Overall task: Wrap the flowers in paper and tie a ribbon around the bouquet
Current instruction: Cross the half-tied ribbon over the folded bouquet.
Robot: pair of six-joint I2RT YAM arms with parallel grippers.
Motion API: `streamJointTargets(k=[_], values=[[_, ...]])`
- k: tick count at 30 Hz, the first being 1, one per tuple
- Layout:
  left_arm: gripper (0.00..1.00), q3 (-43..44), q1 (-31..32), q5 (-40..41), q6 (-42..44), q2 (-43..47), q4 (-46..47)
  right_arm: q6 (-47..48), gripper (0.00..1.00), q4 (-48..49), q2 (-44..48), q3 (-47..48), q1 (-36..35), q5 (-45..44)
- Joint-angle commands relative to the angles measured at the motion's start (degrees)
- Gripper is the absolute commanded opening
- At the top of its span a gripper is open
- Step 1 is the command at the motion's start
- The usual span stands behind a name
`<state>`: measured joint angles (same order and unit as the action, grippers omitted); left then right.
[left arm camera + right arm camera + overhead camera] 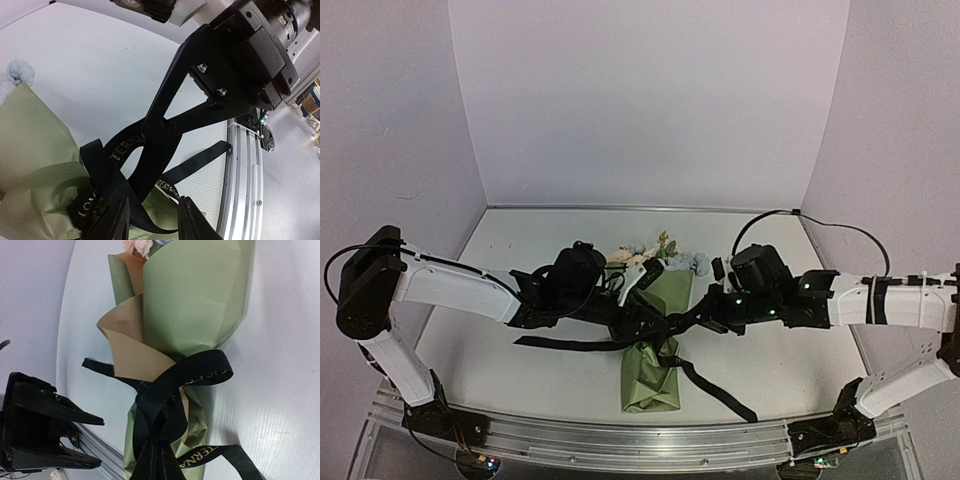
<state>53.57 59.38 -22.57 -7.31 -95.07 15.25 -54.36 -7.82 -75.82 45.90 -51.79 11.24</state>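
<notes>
The bouquet (655, 375) lies at the table's middle, a cone of olive-green paper (195, 295) with its tan side (132, 352) showing at the fold. The flowers (645, 255) stick out at the far end. The black lettered ribbon (200, 371) loops around the cone's narrow part, its tails trailing left (570, 343) and right. My right gripper (161, 465) is shut on strands of the ribbon above the cone. My left gripper (150, 220) stands open just beside it, with nothing between its fingers (192, 220).
An aluminium rail (620, 440) runs along the table's near edge, close to the cone's stem end. Pale walls enclose the table (520, 370) on three sides. Both arms meet over the bouquet, their grippers nearly touching.
</notes>
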Motion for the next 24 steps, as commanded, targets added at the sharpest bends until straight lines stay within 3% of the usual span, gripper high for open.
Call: streamJointTargets(k=[1, 11, 24], values=[[0.39, -2.36, -1.33, -1.84, 5.5, 1.63, 10.7, 1.39, 0.0, -7.48, -1.89, 6.9, -0.61, 4.06], [0.44, -4.66, -1.36, -3.7, 10.07, 3.55, 12.29, -2.91, 0.0, -14.78, -8.46, 18.84, -1.28, 7.29], [0.52, -1.77, -1.36, -5.06, 9.84, 1.11, 10.58, -5.62, 0.0, -15.49, -12.32, 22.41, -2.3, 7.03]])
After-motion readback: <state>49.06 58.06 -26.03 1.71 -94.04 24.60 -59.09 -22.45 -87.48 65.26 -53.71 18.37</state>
